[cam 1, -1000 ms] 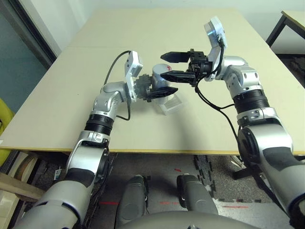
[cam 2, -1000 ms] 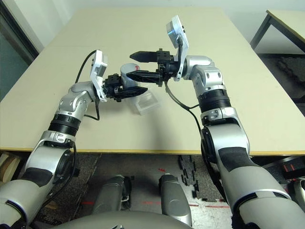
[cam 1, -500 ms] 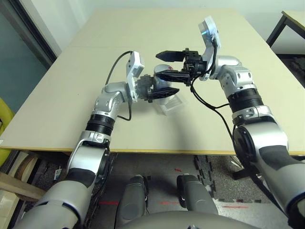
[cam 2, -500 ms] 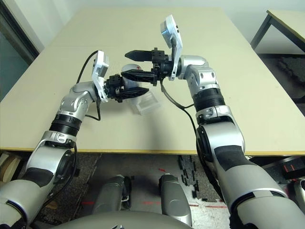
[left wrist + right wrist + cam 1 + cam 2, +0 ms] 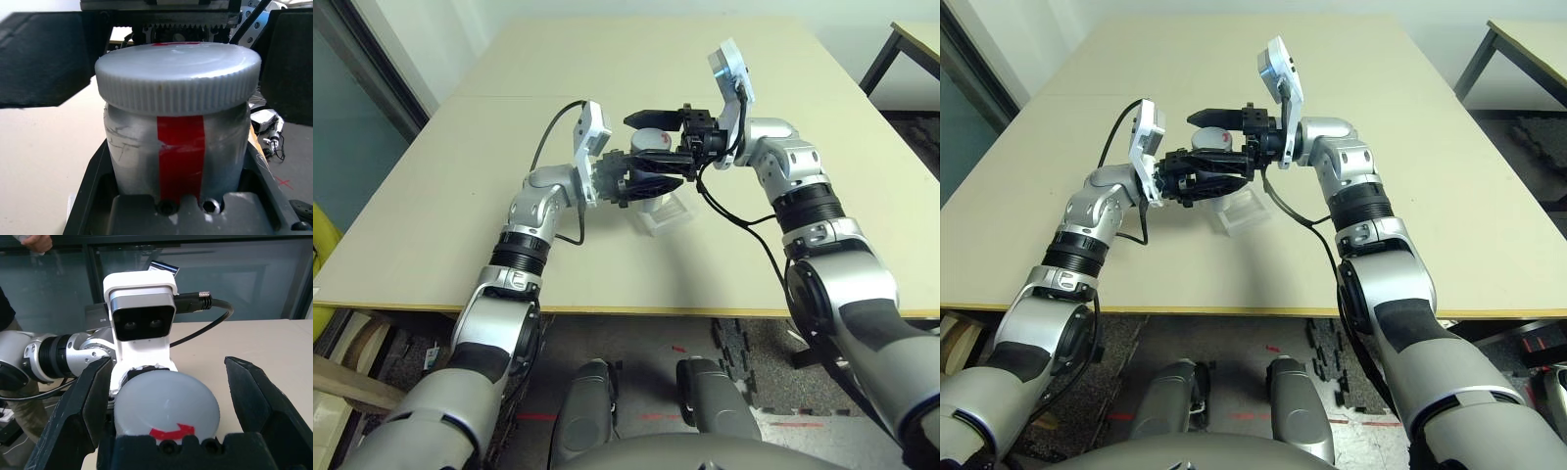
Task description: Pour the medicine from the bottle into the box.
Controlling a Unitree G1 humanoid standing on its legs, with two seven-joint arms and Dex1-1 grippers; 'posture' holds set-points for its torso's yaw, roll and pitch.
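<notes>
The bottle (image 5: 178, 147) is a small silvery-grey plastic pot with a red stripe on its label, and its ribbed round cap (image 5: 178, 73) is still screwed on. It stands upright in the left gripper (image 5: 646, 183), whose two black fingers are clamped tight on its body, holding it above the table (image 5: 783, 78). The right gripper (image 5: 166, 396) faces the left one from the opposite side, level with the cap, its jaws spread wide but not fully. One finger stands on each side of the cap, clear of it, so this gripper has hold of nothing. In the right wrist view the cap's flat top with a red arrow sits between those fingers, close to the palm.

The box (image 5: 664, 212), a shallow clear plastic tray, lies on the table just below and slightly to the near side of the two grippers, apart from both.

The step in hand looks like uncapping; no pouring has begun. The next move calls for the right jaws to close squarely on the ribbed rim and twist, while the left gripper keeps the body from turning. Only then can the bottle be tipped over the box.
</notes>
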